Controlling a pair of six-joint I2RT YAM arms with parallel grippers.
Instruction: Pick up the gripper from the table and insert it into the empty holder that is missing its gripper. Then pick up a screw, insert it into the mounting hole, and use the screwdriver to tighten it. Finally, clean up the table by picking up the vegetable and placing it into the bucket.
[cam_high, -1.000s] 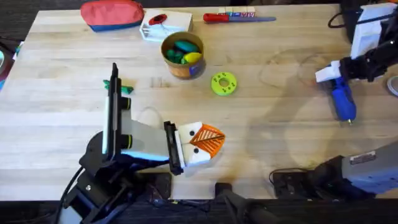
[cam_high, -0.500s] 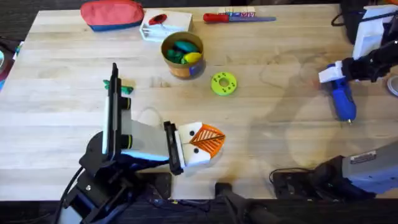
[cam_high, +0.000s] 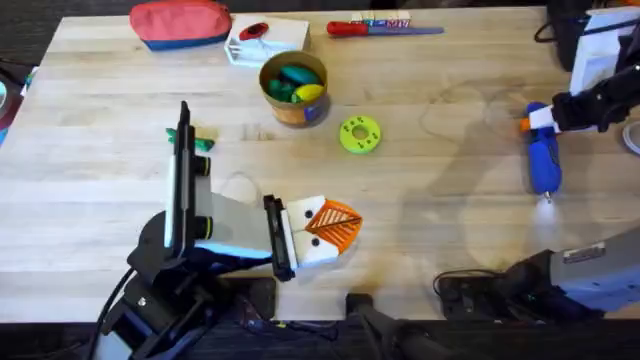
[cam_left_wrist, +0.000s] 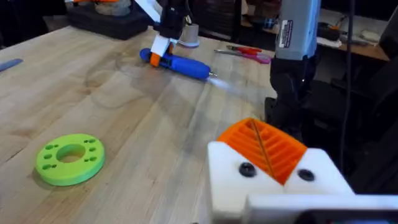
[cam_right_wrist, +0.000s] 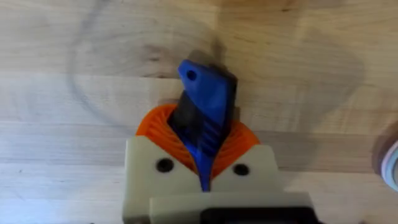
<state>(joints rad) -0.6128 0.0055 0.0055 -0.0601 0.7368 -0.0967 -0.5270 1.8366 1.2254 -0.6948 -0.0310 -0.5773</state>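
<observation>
My right gripper (cam_high: 537, 120) is shut on the rear end of the blue screwdriver (cam_high: 543, 163), which lies low over the table at the far right with its lit tip toward me. In the right wrist view the orange pads (cam_right_wrist: 155, 124) clamp the screwdriver (cam_right_wrist: 208, 99). My left gripper (cam_high: 335, 228), white with orange pads, sits shut near the front middle. The dark green vegetable (cam_high: 203, 144) lies behind the left arm, partly hidden. The bucket (cam_high: 293, 108) stands at the back middle with toy pieces inside. The loose gripper, the holder and the screw are out of view.
A lime green ring (cam_high: 360, 134) lies right of the bucket and also appears in the left wrist view as the ring (cam_left_wrist: 69, 158). A red pouch (cam_high: 180, 22), a white box (cam_high: 262, 42) and a red-handled tool with a flat blade line the back edge.
My right gripper has shifted a little to the right with the blue screwdriver, turning it straighter toward me. The left arm has not moved.
</observation>
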